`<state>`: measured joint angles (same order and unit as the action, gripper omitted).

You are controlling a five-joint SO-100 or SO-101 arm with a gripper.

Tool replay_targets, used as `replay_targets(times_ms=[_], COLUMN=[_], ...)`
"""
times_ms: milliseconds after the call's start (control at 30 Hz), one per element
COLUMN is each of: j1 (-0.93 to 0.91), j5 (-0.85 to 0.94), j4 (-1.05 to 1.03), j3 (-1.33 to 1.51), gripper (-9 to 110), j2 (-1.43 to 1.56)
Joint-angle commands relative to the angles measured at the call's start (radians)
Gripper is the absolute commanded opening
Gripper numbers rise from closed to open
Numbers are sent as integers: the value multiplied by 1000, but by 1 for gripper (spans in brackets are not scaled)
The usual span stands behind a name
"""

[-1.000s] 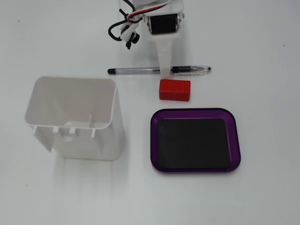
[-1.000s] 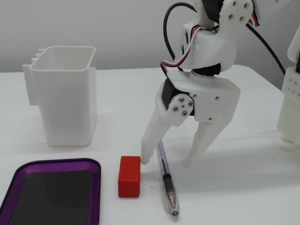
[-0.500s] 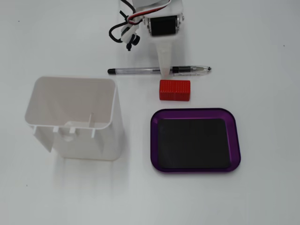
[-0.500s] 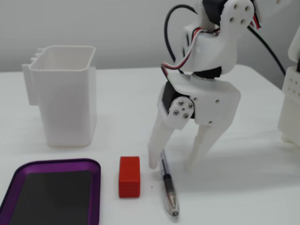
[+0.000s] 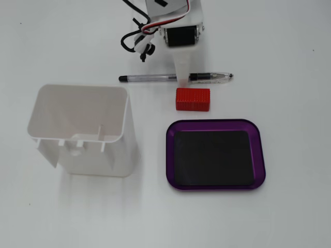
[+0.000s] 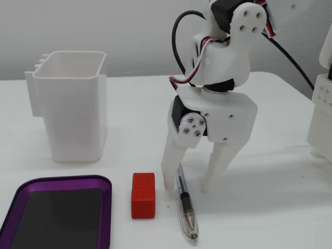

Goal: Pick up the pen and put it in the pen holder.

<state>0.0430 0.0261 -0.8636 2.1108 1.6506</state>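
Note:
The pen [image 5: 155,78] is a clear-barrelled ballpoint with a black cap end. It lies flat on the white table, and in a fixed view [image 6: 185,205] it points towards the camera. My white gripper [image 6: 188,188] stands over it, open. One finger [image 6: 170,166] is on the red-block side and the other finger [image 6: 218,166] is on the far side. Both tips are down near the table and the pen lies between them, ungripped. From above, the gripper [image 5: 181,76] crosses the pen right of its middle. The pen holder [image 5: 77,129] is a tall white open box, empty, at the left [image 6: 72,104].
A small red ribbed block [image 5: 193,99] lies just beside the pen and close to one finger [image 6: 143,194]. A purple tray with a dark insert [image 5: 215,154] sits beyond it [image 6: 57,182]. A white structure [image 6: 322,109] stands at the right edge.

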Motion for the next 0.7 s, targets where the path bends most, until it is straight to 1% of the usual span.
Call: replay_targets(times_ms=[0,33,67,300,367,567,667], j1=[6,6,6,9,14,6,12], j5=[8,8,8,8,6,6,3], j4=[-2,0,-2,-5,-61,-150,-241], j3=[-11,-12,-12,-9,-11,-43,-94], gripper=[3,0,-1,-1,-1,-1,-1], j2=[5,5,5,20,37,242,373])
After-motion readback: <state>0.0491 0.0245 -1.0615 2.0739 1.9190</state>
